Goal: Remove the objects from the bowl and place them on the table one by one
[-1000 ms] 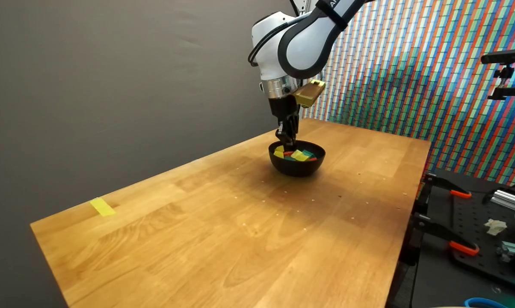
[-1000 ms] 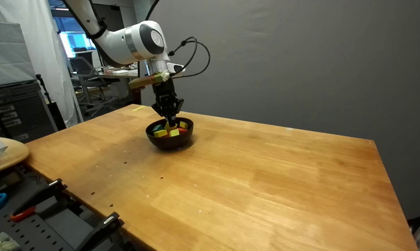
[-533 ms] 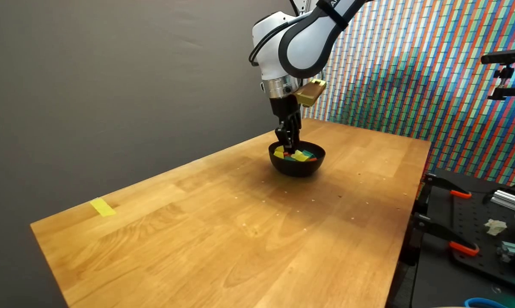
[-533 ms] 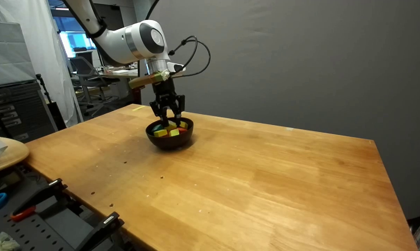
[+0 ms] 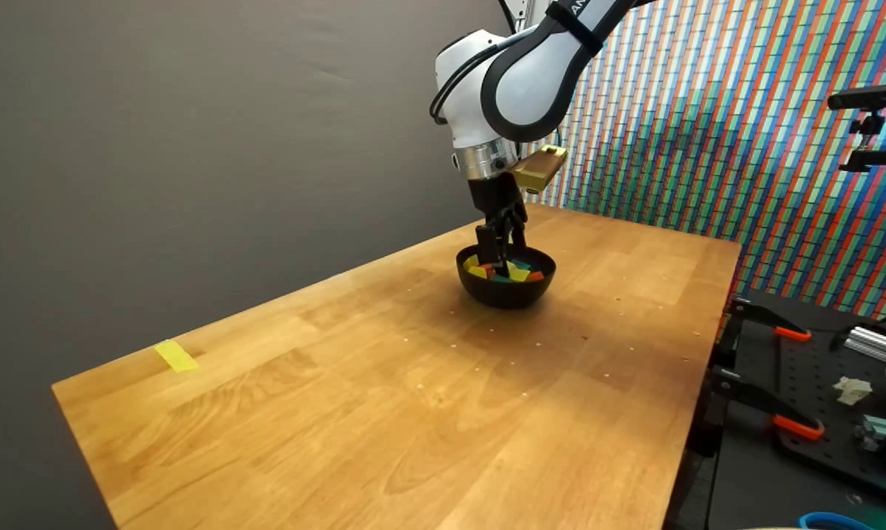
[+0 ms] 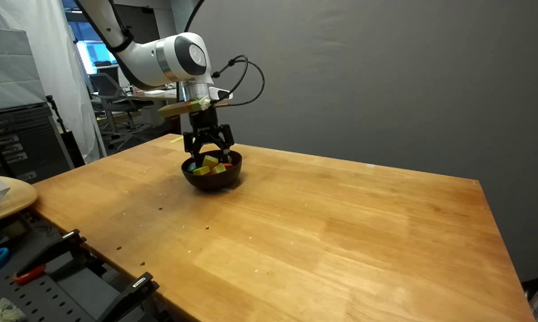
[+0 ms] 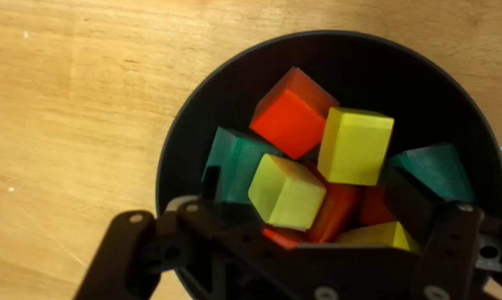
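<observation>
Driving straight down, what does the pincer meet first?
Probably a green block in the bowl: in the wrist view, the fingertips of the pincer appear to overlap one each. Depth is unclear, so I can't tell which comes first, or whether one is touching.

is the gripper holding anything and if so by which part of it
Nothing is held: the open gripper reaches into the bowl, with unclamped blocks between its jaws.
</observation>
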